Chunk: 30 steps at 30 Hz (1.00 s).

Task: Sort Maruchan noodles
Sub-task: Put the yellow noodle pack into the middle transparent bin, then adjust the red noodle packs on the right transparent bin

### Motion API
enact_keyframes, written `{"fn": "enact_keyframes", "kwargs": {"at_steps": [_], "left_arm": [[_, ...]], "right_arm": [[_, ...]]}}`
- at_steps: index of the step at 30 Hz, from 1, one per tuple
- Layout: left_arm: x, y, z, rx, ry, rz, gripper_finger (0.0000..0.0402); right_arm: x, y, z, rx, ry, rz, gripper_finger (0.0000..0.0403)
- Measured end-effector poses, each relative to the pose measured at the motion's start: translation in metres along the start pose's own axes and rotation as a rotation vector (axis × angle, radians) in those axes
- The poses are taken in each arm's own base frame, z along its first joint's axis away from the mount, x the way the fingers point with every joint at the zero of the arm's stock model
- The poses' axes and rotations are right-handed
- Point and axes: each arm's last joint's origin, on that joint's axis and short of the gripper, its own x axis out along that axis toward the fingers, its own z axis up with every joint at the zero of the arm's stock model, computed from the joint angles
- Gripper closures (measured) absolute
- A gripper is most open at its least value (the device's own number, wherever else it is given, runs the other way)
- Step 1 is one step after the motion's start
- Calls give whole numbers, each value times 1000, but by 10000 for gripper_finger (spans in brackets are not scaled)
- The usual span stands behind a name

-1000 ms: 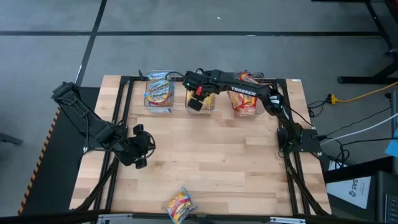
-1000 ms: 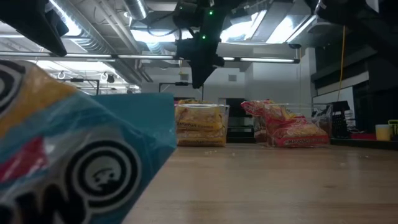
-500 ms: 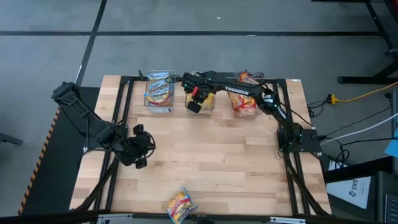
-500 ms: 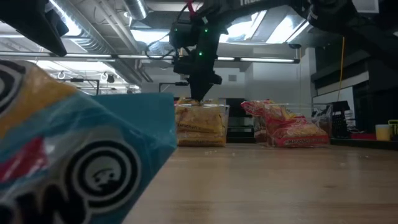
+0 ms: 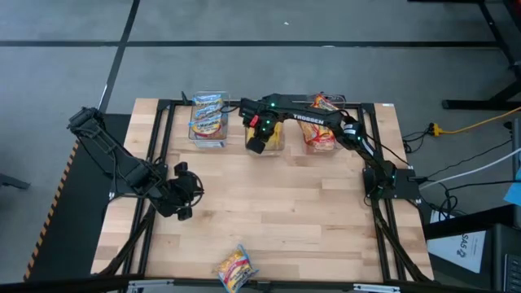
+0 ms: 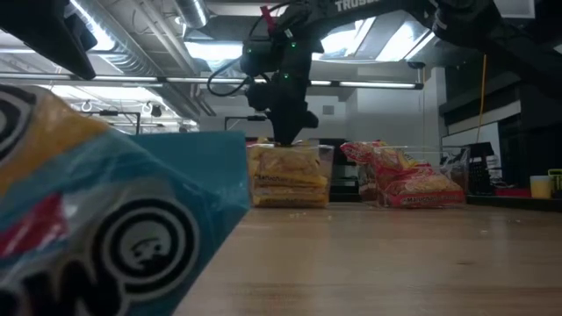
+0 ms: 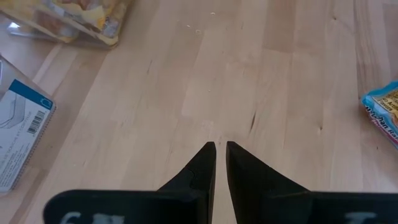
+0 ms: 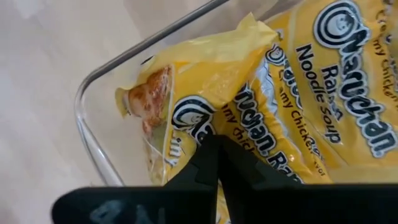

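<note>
Blue packet [image 6: 105,219] blurred, cut off, low view.

we see three bins along the far edge, left bin [image 5: 208,120] | middle bin [image 5: 264,130] | right bin [image 5: 320,124], packets in each | loose packet [image 5: 235,267] alone at the near edge

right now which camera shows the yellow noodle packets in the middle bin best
The right wrist view: the yellow packets fill it, labels readable, inside the clear bin, right under the right gripper. The high view shows them small and half covered by the arm; the low view shows the stack edge-on; the left wrist view shows no bin clearly.
</note>
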Motion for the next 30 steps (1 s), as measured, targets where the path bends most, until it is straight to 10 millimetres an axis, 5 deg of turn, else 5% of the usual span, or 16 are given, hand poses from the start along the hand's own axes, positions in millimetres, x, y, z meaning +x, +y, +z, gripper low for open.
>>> {"fn": "enact_keyframes", "kwargs": {"at_steps": [7,15,23,30], "left_arm": [[0,0,0,0,-8,9,369],[0,1,0,1,-16,17,369],[0,1,0,6,-19,30,369],[0,3,-1,18,-6,43,369]], "right_arm": [[-3,0,1,-31,-7,7,387],[-37,-8,11,-59,-149,-116,387],[-52,-21,-19,-42,122,-254,387],[-62,-19,-28,12,111,-295,387]]}}
